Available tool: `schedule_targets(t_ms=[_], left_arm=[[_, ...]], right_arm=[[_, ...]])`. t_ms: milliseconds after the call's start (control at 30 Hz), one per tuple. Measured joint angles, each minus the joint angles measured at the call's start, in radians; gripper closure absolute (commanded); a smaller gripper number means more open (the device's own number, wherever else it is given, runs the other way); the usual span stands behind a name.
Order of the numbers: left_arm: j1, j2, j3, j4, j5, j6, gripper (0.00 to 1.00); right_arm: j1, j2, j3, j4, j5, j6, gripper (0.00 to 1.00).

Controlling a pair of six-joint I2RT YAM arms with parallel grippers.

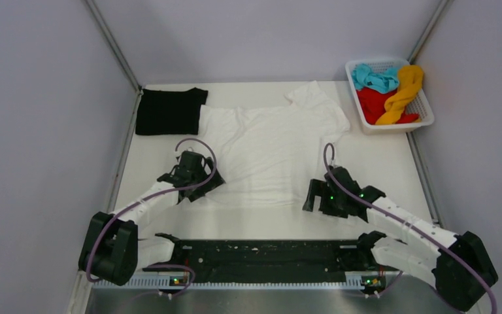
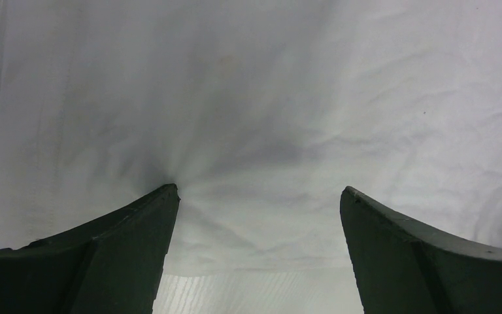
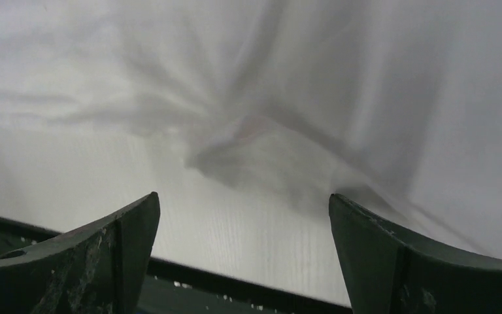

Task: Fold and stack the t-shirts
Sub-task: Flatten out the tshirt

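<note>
A white t-shirt (image 1: 271, 147) lies spread flat in the middle of the table. A folded black t-shirt (image 1: 168, 111) lies at the back left, touching its sleeve. My left gripper (image 1: 193, 185) is open at the white shirt's near left hem. In the left wrist view the white cloth (image 2: 255, 118) fills the frame, and the left gripper (image 2: 258, 193) has one fingertip (image 2: 167, 196) touching the cloth. My right gripper (image 1: 317, 196) is open at the near right hem. In the right wrist view the right gripper (image 3: 243, 199) is just short of the rumpled hem (image 3: 248, 140).
A white lattice basket (image 1: 425, 108) at the back right holds teal (image 1: 374, 78), red (image 1: 376, 104) and yellow-orange (image 1: 402, 91) shirts. A black mounting plate (image 1: 261, 255) runs along the near edge. Grey walls enclose the table on the left, back and right.
</note>
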Motion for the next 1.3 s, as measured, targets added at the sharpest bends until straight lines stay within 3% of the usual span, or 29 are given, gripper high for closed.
schedule_targets(t_ms=[300,400,567,833,1067,1300], left_arm=[[0.0,0.0,0.0,-0.004,-0.008,-0.003,0.01],[0.0,-0.007,0.0,-0.013,-0.01,-0.003,0.01],[0.0,-0.018,0.0,-0.039,-0.011,0.0,0.01],[0.0,-0.018,0.0,-0.042,-0.006,0.0,0.01],[0.0,-0.018,0.0,-0.042,-0.005,0.0,0.01],[0.0,-0.019,0.0,-0.047,-0.007,0.0,0.01]], right_arm=[[0.379,-0.184,-0.023,-0.339,-0.076,0.23,0.01],[0.421,-0.197,0.001,-0.389,-0.051,0.243,0.01],[0.384,-0.121,0.163,-0.368,0.123,0.17,0.01],[0.115,0.131,0.177,-0.052,0.184,-0.029,0.01],[0.097,0.251,0.119,0.086,0.149,-0.105,0.01],[0.109,0.137,0.033,0.158,-0.007,-0.106,0.01]])
